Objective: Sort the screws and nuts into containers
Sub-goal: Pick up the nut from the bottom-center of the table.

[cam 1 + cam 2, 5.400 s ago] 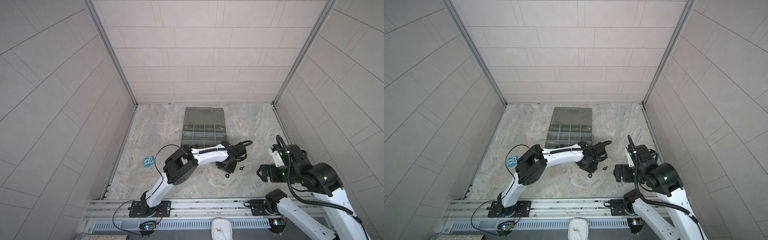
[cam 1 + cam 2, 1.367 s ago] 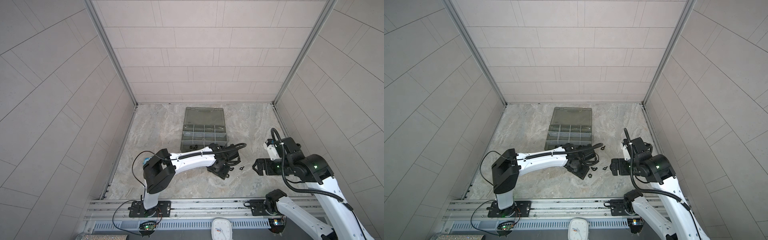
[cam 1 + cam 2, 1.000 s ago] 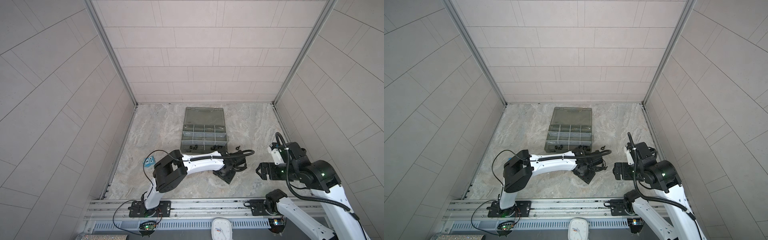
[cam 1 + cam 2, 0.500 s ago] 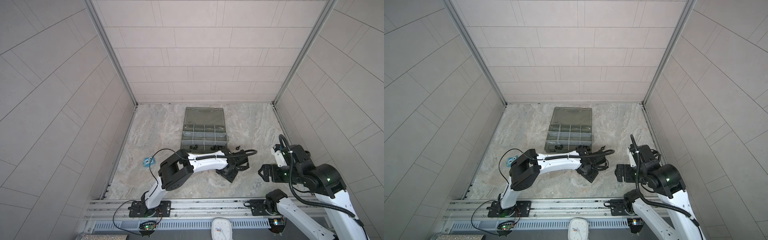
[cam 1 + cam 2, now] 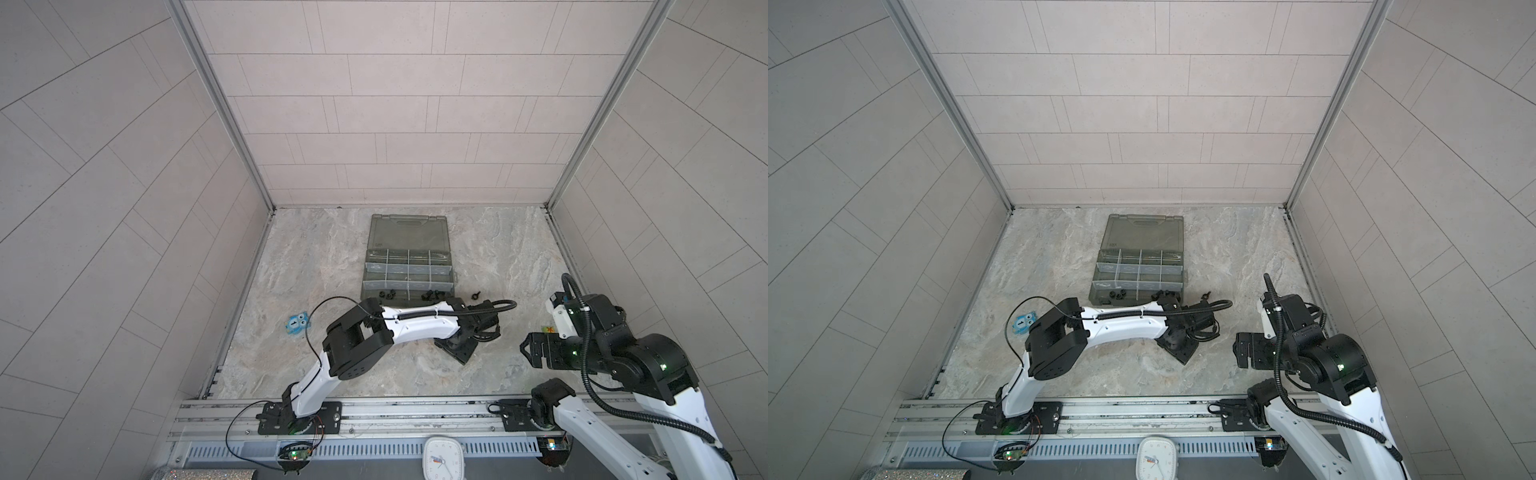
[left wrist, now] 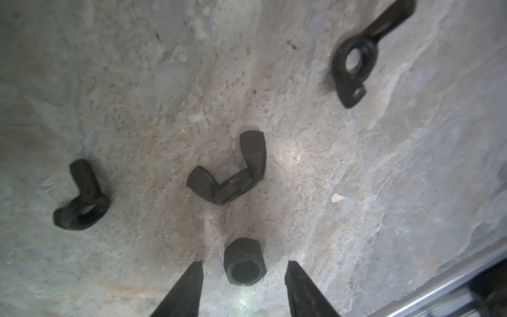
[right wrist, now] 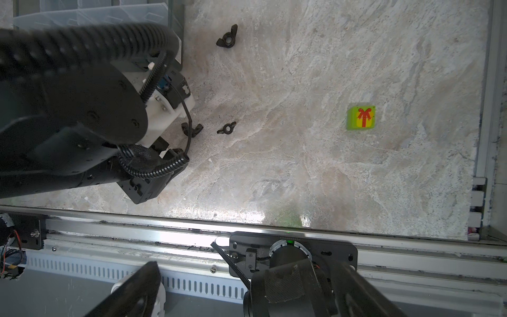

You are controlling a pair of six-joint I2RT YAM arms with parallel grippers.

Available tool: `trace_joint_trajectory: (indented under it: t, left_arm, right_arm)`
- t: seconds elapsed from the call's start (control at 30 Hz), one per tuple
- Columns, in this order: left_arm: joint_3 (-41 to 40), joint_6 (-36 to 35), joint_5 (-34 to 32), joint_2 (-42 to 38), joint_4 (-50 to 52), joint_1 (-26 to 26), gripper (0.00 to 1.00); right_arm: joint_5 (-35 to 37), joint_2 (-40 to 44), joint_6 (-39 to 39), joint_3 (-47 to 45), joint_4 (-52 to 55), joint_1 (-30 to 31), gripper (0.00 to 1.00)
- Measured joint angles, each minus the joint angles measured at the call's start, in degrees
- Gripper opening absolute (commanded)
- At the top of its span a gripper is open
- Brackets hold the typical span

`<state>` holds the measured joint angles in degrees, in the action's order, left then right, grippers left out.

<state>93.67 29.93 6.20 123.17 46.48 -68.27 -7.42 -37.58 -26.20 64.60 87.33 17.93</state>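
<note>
Pale tiled walls point(image 5: 395, 104) on three sides; grey marbled floor point(image 5: 311, 257); aluminium corner posts point(image 5: 222, 104); even light.

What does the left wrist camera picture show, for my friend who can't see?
A black hex nut sits on the stone table between the open fingertips of the left gripper, touching neither. Three black wing nuts lie beyond it.

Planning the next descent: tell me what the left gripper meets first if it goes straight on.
Likely the small black hexagonal nut, lying on the marbled tabletop between the left gripper's open fingers; height above it is unclear.
</note>
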Motion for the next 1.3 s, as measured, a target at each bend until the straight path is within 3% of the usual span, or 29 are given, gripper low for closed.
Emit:
trace_joint_trajectory:
  t: [0.47, 0.8, 1.3]
  left_arm:
    - [0.6, -0.2, -0.1, 1.2, 0.4, 0.4, 0.42]
    - [0.6, -0.4, 0.0, 1.3, 0.5, 1.0, 0.22]
    - [0.8, -1.9, -1.2, -0.2, 5.0, 3.7, 0.21]
  right_arm:
    - [0.5, -0.6, 0.0, -0.1, 0.0, 0.0, 0.99]
    - [0.1, -0.6, 0.0, -0.4, 0.1, 0.0, 0.99]
    - [-3.7, -3.1, 0.0, -0.9, -1.0, 0.0, 0.99]
